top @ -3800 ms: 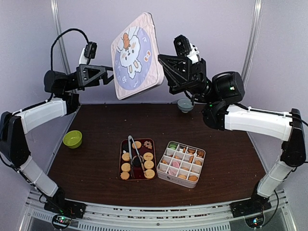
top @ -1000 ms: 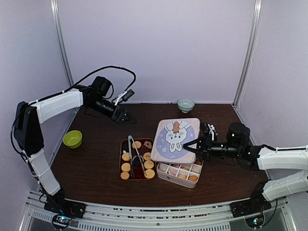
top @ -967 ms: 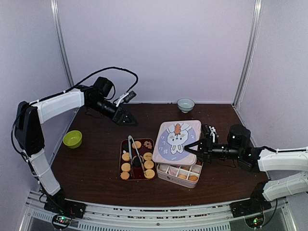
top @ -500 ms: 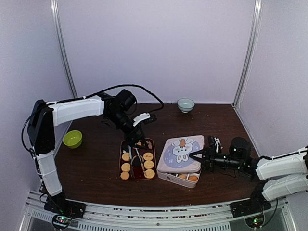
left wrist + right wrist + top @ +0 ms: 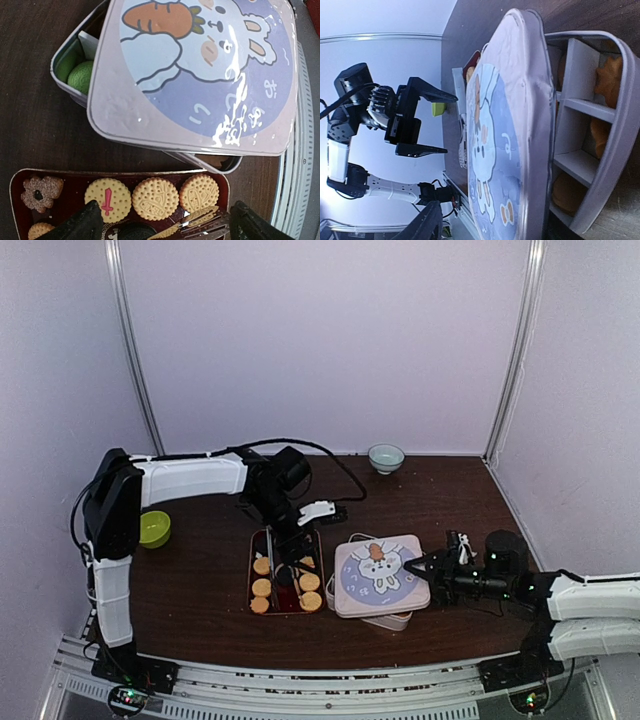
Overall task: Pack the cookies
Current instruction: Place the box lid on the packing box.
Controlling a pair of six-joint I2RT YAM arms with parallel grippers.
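Finding: the lid (image 5: 380, 573) lies on the tin (image 5: 386, 621) but is not seated. The left wrist view shows it skewed, with one corner of the tin uncovered and a green cookie exposed there. The right wrist view shows it raised on the near side, above open compartments.

Cookies (image 5: 155, 197): some are in the tin's compartments. A good number lie on the tray (image 5: 256, 585) just beside the tin, unpacked.

Right claw (image 5: 430, 568): it is at the lid's right edge. It has let go of the lid.

Left claw (image 5: 292, 548): its jaws are spread wide and hold nothing. It is low over the tray, with the tongs (image 5: 200, 222) directly beneath.

Risks:
- Pressing the lid down while skewed could wedge it on the rim or dividers and crush a cookie standing proud.
- If the right claw pulls back while touching the lid, it could drag the lid off or shift the tin across the surface.
- The left claw is close to the lid's corner. Descending carelessly could knock the tongs, break tray cookies, or bump the lid.
- Closing the tin now would leave the tray cookies out.
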